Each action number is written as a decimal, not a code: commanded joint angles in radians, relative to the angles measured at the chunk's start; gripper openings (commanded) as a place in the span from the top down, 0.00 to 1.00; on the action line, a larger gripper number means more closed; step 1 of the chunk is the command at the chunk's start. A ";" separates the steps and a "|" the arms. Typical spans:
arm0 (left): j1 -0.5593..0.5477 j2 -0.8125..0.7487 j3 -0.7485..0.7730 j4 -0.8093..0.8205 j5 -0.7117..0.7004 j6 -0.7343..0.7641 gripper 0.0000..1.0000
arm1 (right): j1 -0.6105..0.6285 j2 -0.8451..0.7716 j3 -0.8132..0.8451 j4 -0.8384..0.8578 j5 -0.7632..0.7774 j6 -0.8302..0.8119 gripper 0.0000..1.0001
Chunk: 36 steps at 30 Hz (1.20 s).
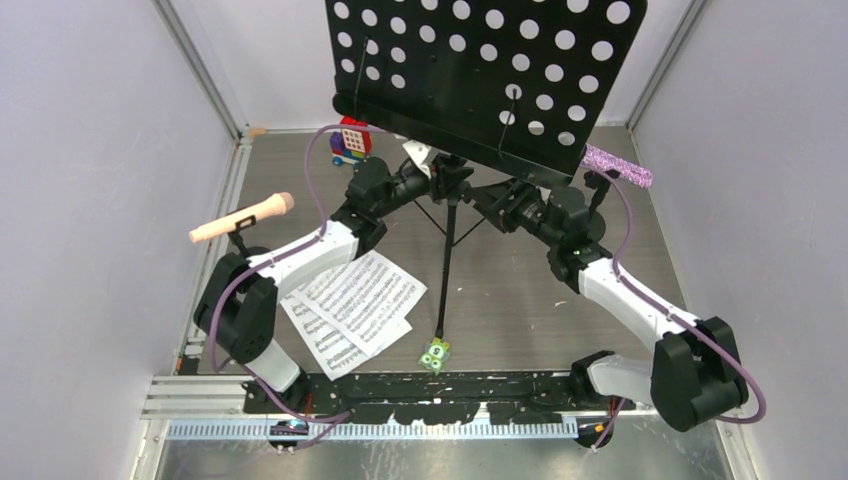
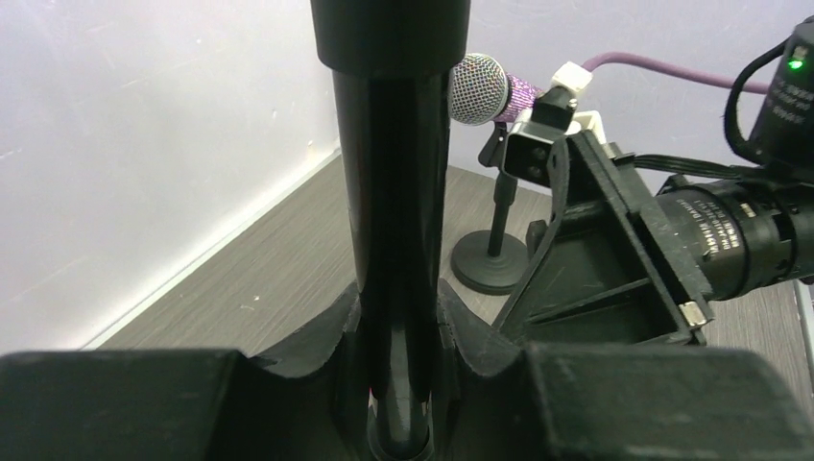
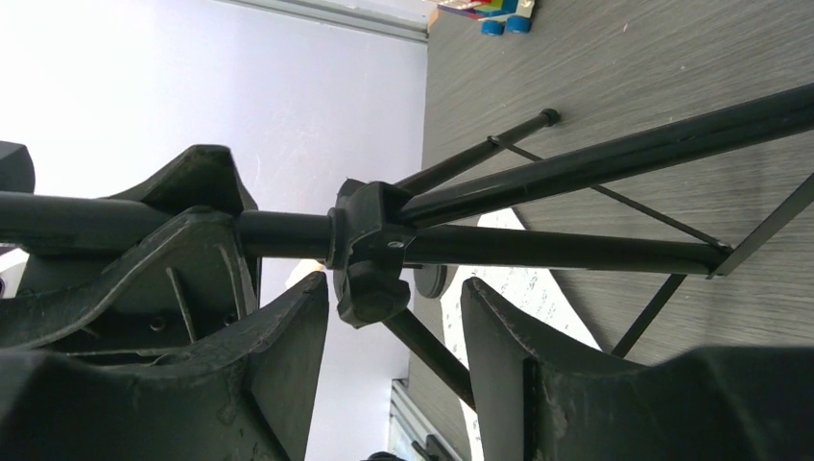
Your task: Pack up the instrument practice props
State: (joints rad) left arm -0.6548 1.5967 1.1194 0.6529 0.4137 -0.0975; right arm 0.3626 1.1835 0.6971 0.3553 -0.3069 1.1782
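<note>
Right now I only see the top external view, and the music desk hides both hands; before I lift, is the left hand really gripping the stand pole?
Observer: Yes; the left wrist view shows the left hand closed, fingers pressed against both sides of the stand pole.
Operator: And the other one?
Observer: The right hand is open; the right wrist view shows it straddling the tripod collar with gaps on either side.

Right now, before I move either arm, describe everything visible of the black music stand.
The music stand is black metal by its look: a perforated desk, tilted, atop a glossy round pole, upright on thin tripod legs spread over the table. The left tool grips the pole; the right tool straddles the leg collar, open.
</note>
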 commanded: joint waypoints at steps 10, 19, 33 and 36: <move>0.011 -0.017 -0.062 -0.059 0.094 -0.017 1.00 | 0.001 0.083 0.010 0.245 -0.106 0.148 0.51; 0.013 -0.011 -0.057 -0.054 0.097 -0.030 1.00 | 0.001 0.097 0.004 0.283 -0.124 0.172 0.74; 0.016 0.015 -0.037 -0.064 0.098 -0.052 1.00 | 0.032 -0.015 0.024 0.201 -0.025 -0.295 0.99; 0.016 0.023 -0.031 -0.062 0.098 -0.060 1.00 | 0.054 -0.023 0.052 0.168 -0.042 -0.447 0.99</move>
State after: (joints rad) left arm -0.6399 1.5894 1.0962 0.6884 0.4587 -0.1242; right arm 0.3851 1.2228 0.6907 0.5037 -0.3405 1.0065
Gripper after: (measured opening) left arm 0.254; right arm 0.304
